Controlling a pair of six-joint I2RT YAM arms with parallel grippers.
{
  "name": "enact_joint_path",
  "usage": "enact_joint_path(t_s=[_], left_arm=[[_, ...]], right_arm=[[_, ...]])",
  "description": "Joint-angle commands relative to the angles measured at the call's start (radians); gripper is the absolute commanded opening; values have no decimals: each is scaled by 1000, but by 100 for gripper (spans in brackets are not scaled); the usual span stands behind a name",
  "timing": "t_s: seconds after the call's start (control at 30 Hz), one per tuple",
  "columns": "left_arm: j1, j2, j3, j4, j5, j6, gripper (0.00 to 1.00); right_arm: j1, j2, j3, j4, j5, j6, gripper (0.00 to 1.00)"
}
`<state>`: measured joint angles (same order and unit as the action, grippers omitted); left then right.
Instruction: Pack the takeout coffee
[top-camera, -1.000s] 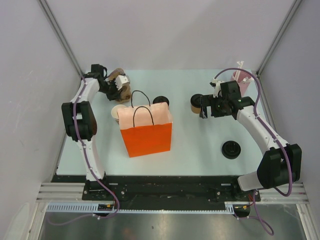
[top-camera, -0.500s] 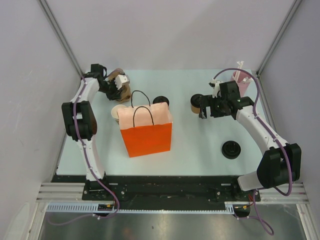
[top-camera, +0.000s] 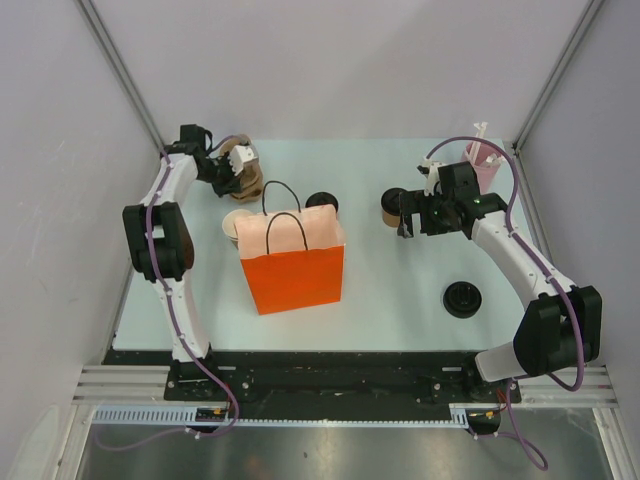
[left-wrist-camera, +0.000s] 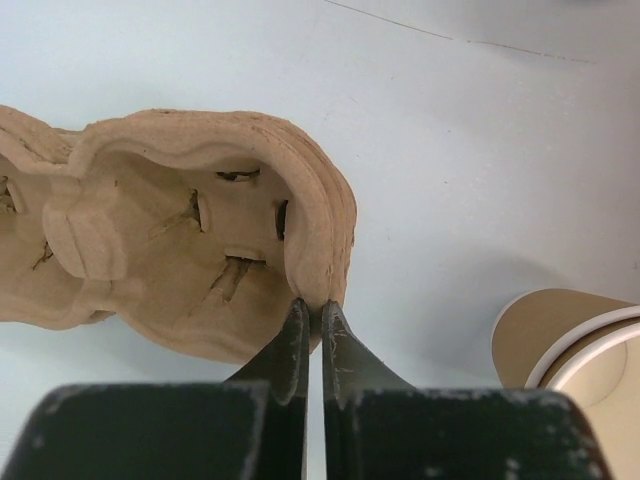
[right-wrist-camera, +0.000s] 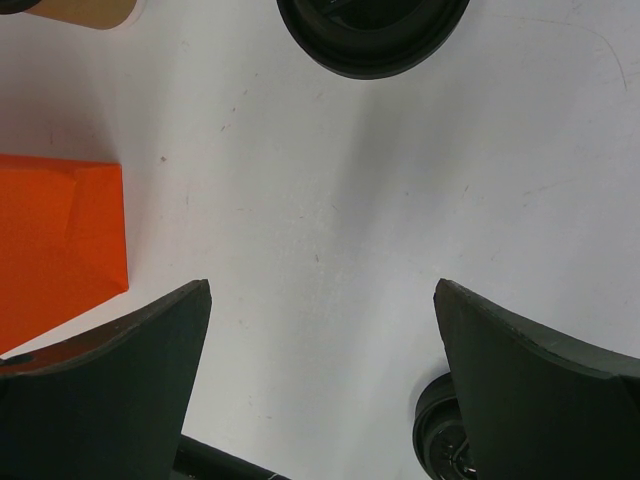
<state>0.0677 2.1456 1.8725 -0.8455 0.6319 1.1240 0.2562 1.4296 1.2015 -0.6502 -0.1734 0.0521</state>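
Beyond the orange bag, the pulp tray is pinched at its rim by the left claw; level lifting is advised. Right claw spread wide, empty.

The lidded cup is small and brown, and it is standing up on the right half of the counter, wearing its round black lid. The open cup is standing up just behind the left back corner of the orange bag, showing a white rim and a pale inside. A loose lid is lying flat near the front right. A far lid is peeking out just behind the bag, hiding whatever is under it.
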Motion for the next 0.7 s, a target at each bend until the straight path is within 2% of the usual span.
enact_joint_path(t_s=[0.0,0.37,0.67], left_arm=[[0,-24,31,2,54,2,1],[-2,-73,19,3,6,0,0],[-5,-92,70,3,-32,-36,0]], right_arm=[[8,3,6,11,-9,5,100],[14,3,6,24,-15,11,100],[18,-8,6,37,-20,15,100]])
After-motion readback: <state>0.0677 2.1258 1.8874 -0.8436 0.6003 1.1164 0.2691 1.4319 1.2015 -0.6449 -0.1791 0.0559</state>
